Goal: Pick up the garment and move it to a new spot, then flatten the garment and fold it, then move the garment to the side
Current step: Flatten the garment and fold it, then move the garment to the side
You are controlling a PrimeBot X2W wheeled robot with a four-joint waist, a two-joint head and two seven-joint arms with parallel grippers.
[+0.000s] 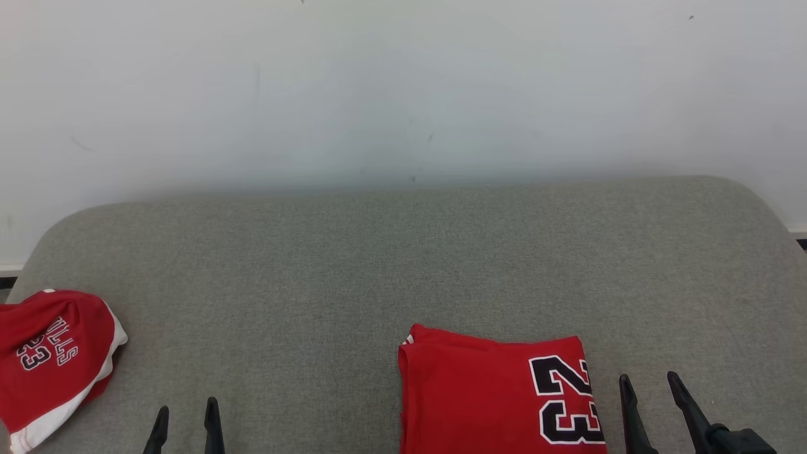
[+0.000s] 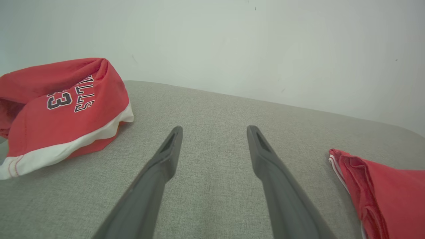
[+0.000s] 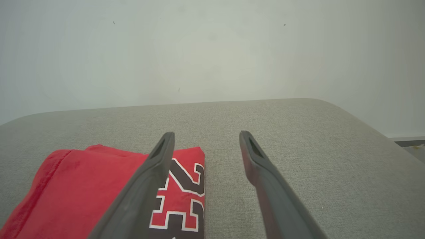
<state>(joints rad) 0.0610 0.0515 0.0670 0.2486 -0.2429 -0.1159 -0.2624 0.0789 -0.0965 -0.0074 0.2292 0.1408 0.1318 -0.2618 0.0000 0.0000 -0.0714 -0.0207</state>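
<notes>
A red garment (image 1: 479, 391) with a black "23" lies folded into a neat rectangle on the grey fabric surface (image 1: 378, 265), at the near edge right of centre. Just to its right my right gripper (image 1: 649, 376) stands open and empty; in the right wrist view its left finger (image 3: 146, 186) crosses over the folded garment's (image 3: 83, 186) edge. My left gripper (image 1: 186, 410) is open and empty over bare fabric, between the two garments. A second red garment (image 1: 50, 359) with white trim lies crumpled at the far left. In the left wrist view, my left gripper (image 2: 214, 129) has the crumpled garment (image 2: 59, 113) on its left and the folded garment (image 2: 391, 192) on its right.
The padded grey surface has rounded far corners and stands against a plain white wall (image 1: 403, 94). A strip of floor (image 3: 411, 146) shows past its right end. Bare fabric stretches across the middle and back.
</notes>
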